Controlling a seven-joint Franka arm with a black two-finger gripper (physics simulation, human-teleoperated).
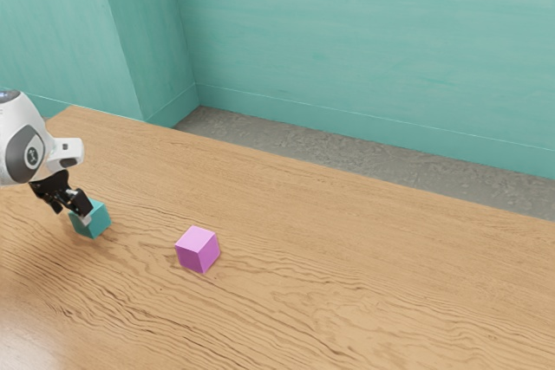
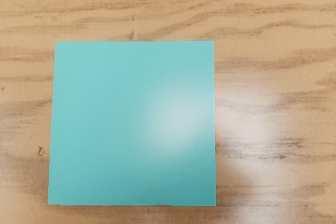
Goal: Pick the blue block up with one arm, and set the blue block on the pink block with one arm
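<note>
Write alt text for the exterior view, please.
A black gripper at the exterior view's left reaches for a blue block; a pink block sits apart on the wooden table, toward the exterior view's right.

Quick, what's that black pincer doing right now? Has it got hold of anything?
The pincer: empty, reaching for the blue block.

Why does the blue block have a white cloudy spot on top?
Wrist view: that pale patch is light glare on the blue block, and a similar bright patch sits on the table beside it. Exterior view: the block looks evenly coloured, with a faint shadow beneath.
</note>
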